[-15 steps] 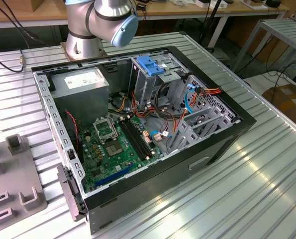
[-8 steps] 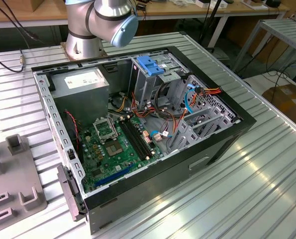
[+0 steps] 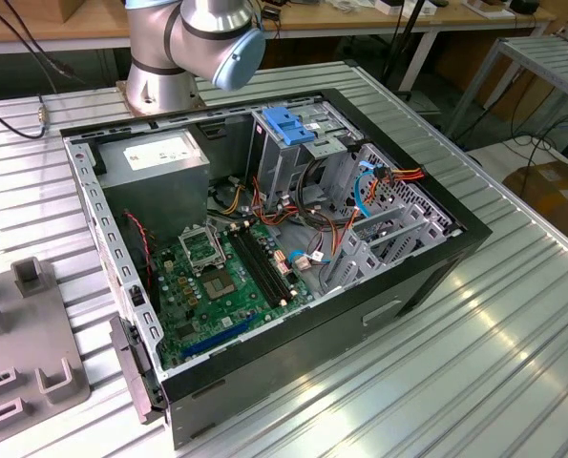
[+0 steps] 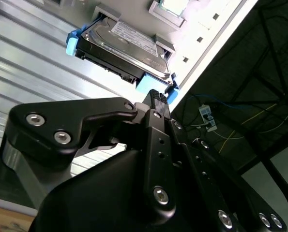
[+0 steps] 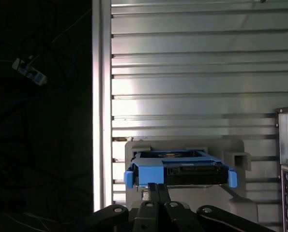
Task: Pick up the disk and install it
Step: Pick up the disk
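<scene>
The disk [image 5: 182,170] stands on edge in a pale grey holder [image 5: 235,154] on the slatted metal table, close to the table's edge. Its silver face and white label [image 4: 129,36] point sideways, and a blue plastic bracket [image 5: 148,175] wraps its edges. In both wrist views my gripper [image 5: 157,186] is right at the bracket's near edge [image 4: 151,84]. The black fingers [image 4: 156,96] are pressed together, shut, with nothing between them. I cannot tell whether the tips touch the bracket.
In the exterior view the open computer case [image 3: 427,272] lies on its side, with a metal drive cage topped by a blue handle [image 3: 288,124]. The arm's base [image 3: 159,67] stands behind it. A grey fixture [image 3: 26,363] sits at that view's left. The table edge [image 5: 98,96] drops to dark floor.
</scene>
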Available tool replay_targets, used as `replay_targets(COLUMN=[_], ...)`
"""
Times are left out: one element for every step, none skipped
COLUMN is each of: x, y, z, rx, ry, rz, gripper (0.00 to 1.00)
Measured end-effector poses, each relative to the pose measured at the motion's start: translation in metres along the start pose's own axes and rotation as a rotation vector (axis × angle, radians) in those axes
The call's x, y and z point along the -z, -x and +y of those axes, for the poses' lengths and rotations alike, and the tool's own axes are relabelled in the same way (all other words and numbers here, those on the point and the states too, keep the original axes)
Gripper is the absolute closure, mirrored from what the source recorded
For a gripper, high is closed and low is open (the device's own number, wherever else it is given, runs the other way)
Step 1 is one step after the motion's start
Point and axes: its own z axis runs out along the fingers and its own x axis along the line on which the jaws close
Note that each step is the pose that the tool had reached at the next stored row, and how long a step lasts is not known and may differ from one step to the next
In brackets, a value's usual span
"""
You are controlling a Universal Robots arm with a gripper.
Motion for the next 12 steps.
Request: replay_targets(x=[0.0000,0.0001,0.0000,0.0000,0.0000,0.0000,0.0000,0.0000,0.0000,0.0000,0.0000,0.0000], y=[0.0000,0.0000,0.0000,0.0000,0.0000,0.0000,0.0000,0.0000,0.0000,0.0000,0.0000,0.0000], z=[0.0000,0.0000,0.0000,0.0000,0.0000,0.0000,0.0000,0.0000,0.0000,0.0000,0.0000,0.0000], rx=[0.013,0.023,0.043,0.056,0.069,0.089,0.104,0.120,0.134,0.151,0.172,0.186], ry=[-0.0003,-0.0007,-0.0012,-0.0016,-0.0019,-0.0025,-0.0030,-0.0034,-0.0038,-0.0043,-0.0049,-0.0053], rz=[0.0003,0.0007,0.0011,0.0014,0.0018,0.0023,0.0027,0.0031,0.0034,0.0039,0.0044,0.0047], gripper=[0.90,0.90,0.90,0.90,0.90,0.90,0.90,0.90,0.90,0.90,0.90,0.90])
